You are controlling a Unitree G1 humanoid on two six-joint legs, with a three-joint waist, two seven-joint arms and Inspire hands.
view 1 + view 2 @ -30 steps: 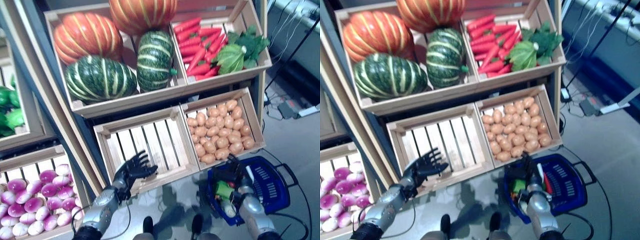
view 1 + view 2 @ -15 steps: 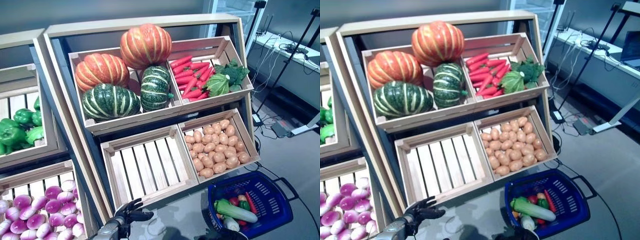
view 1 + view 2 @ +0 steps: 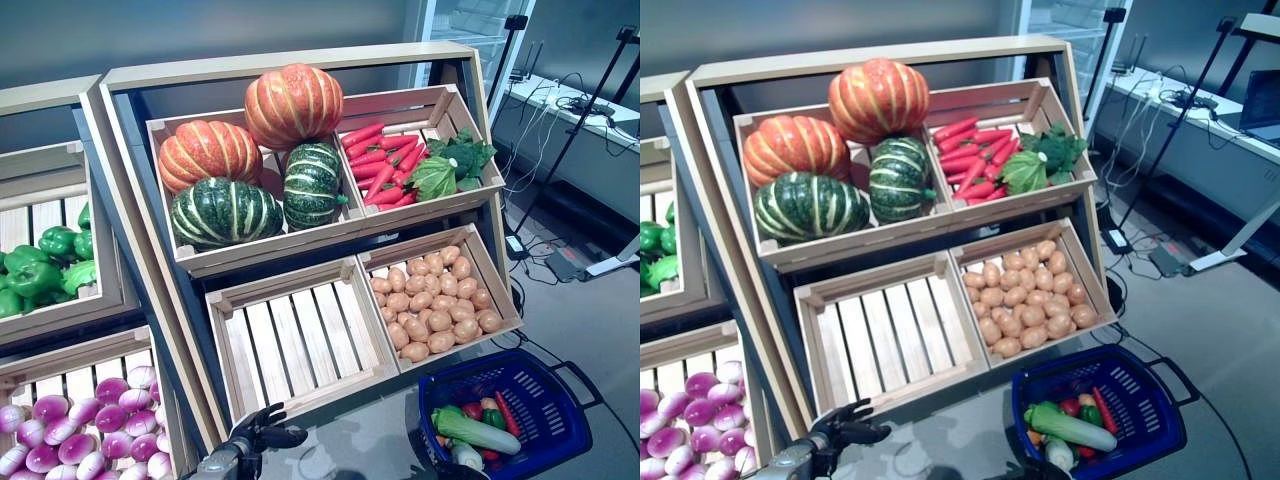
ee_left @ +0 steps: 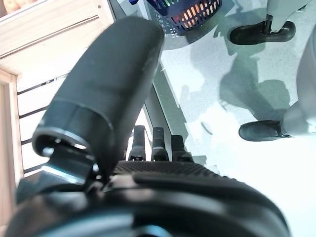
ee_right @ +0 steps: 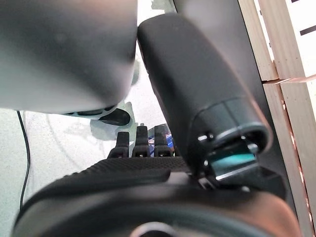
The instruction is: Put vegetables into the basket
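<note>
At the bottom edge, below the empty crate (image 3: 300, 335), the left hand (image 3: 262, 434) shows with fingers spread loosely, holding nothing. Farther right, the blue basket (image 3: 540, 385) on the floor holds vegetables (image 3: 475, 432), partly cut off. The right hand (image 5: 148, 182) shows clearly only in its wrist view, fingers straight, holding nothing.

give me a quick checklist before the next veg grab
1. Basket in reach on the floor, right side: ok.
2. Room left in basket; a few vegetables lie in it: ok.
3. Left hand free, fingers loose, holding nothing: ok.
4. Right hand empty: fingers look straight, nothing seen in it: ok.
5. Nearest stock: potatoes crate full, ok; middle crate holds nothing, not ok.
6. Right hand's place against the basket: cannot tell, barely shows in the eye views.
</note>
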